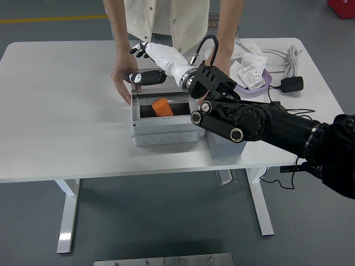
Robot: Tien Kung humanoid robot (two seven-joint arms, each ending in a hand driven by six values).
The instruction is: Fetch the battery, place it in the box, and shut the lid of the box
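Observation:
An orange battery (161, 106) lies inside the open grey box (164, 133) near the table's middle. My right hand (145, 62), white with black fingertips, hovers over the box's far left corner. Its fingers are spread and hold nothing. The thumb points left above the lid's upper edge (166, 95), which stands at the box's back. A person at the far side rests one hand (122, 77) against the box's left rear corner. The person's other arm (224, 39) reaches down behind my wrist. My left arm is out of view.
A purple bowl (260, 86) with white packets sits at the back right, beside a power strip (226, 53), a black adapter (292, 84) and cables. A grey block (223, 145) lies right of the box, under my forearm. The table's left half is bare white surface.

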